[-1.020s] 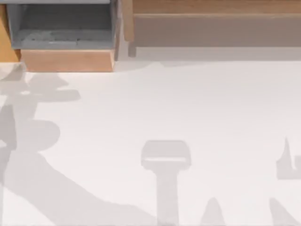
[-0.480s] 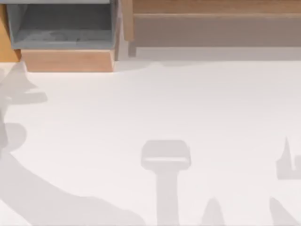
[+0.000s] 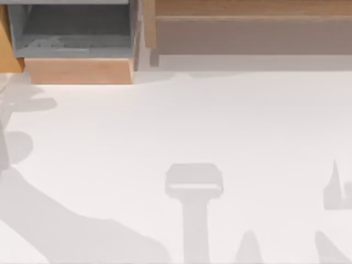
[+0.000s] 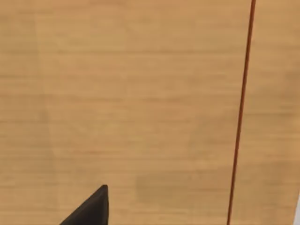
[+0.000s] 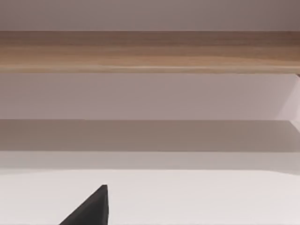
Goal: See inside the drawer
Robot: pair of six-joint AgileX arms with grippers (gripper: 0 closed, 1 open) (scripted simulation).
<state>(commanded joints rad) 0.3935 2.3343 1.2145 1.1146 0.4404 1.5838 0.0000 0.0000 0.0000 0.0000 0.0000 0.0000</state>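
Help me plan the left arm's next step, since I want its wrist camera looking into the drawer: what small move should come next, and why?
Probably swing the left arm toward the drawer, tilting its wrist camera down over it. From above, the drawer already stands open at the table's far left, grey floor exposed, while the left wrist view faces only a plain wooden panel.

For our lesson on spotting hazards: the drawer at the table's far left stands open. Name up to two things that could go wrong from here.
1. The left wrist view faces plain orange-brown wood at close range, with one dark finger at its edge. The left gripper may bump that panel.
2. The drawer juts past the long wooden shelf with its front panel over the table. An arm sweeping across could knock it shut, hiding the grey inside.
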